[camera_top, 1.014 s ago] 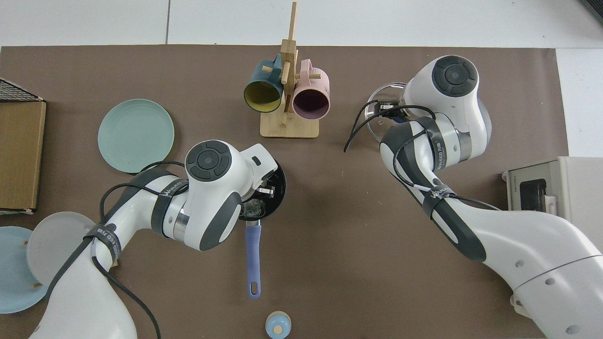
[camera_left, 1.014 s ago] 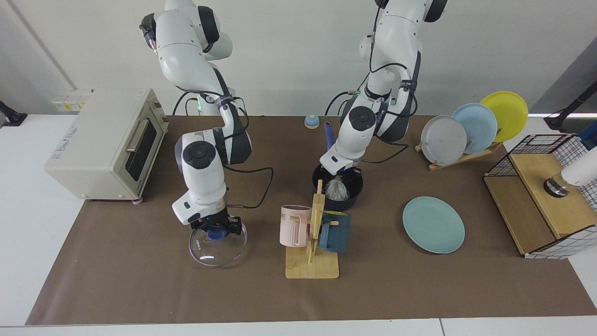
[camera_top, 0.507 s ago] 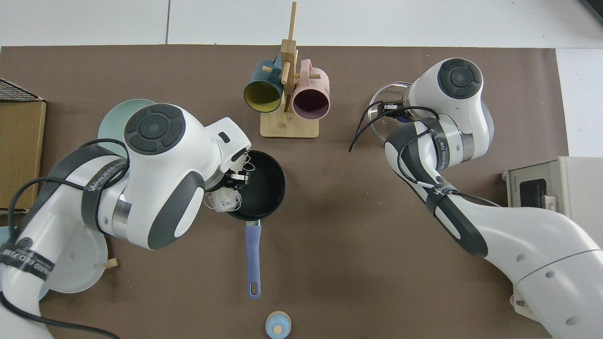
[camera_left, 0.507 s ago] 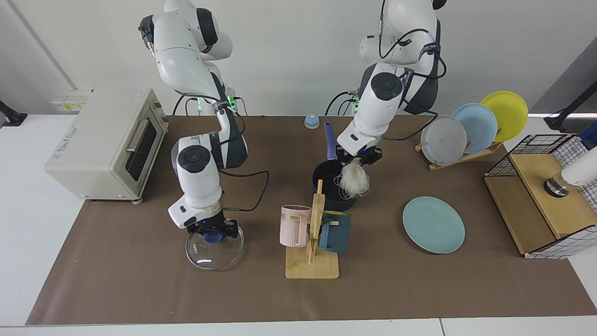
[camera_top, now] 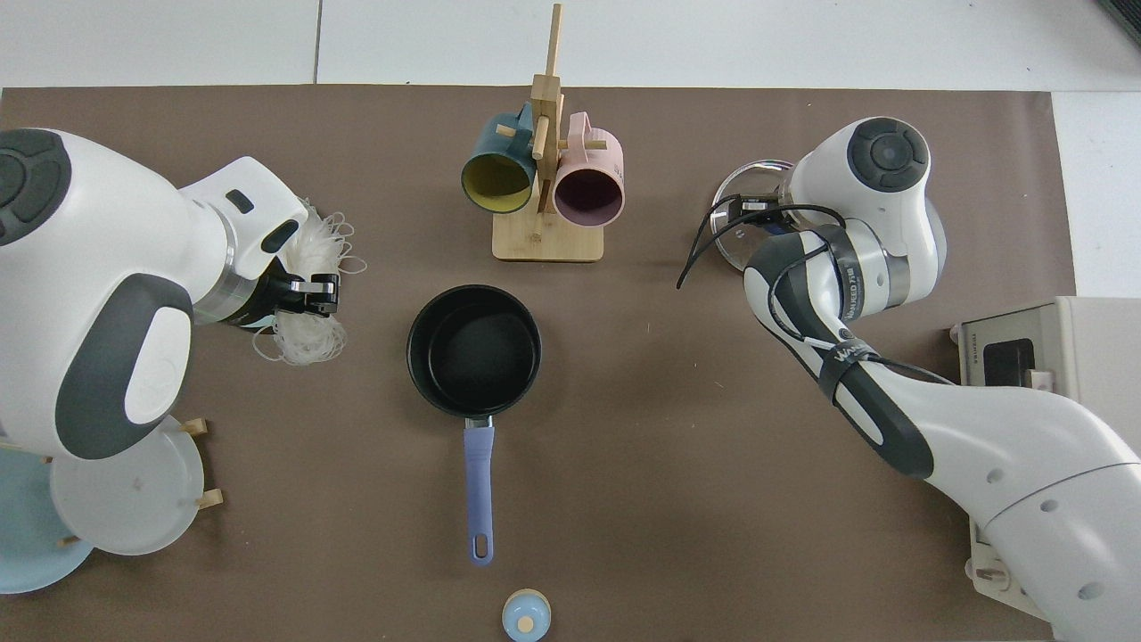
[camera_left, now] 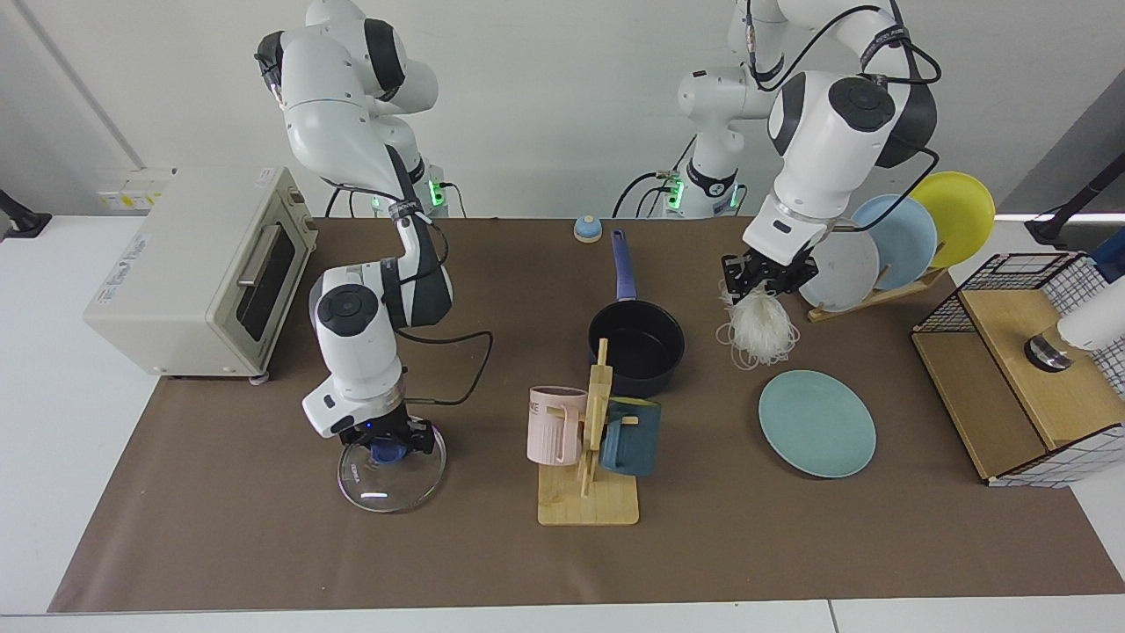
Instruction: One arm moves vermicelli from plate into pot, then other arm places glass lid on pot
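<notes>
In the lower left of the facing view, the right gripper [camera_left: 387, 442] pinched the blue knob of the glass lid [camera_left: 391, 475], well inside the mat's edge. At centre the pot [camera_left: 636, 348] sat empty. Upper right, the left gripper [camera_left: 763, 283] pinched dangling whitish vermicelli [camera_left: 758, 330] above the bare plate [camera_left: 816, 423], which the top view hid.

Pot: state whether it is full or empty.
Empty. The pot shows only its bare black inside; the vermicelli hangs from the left gripper, off to its side.
</notes>
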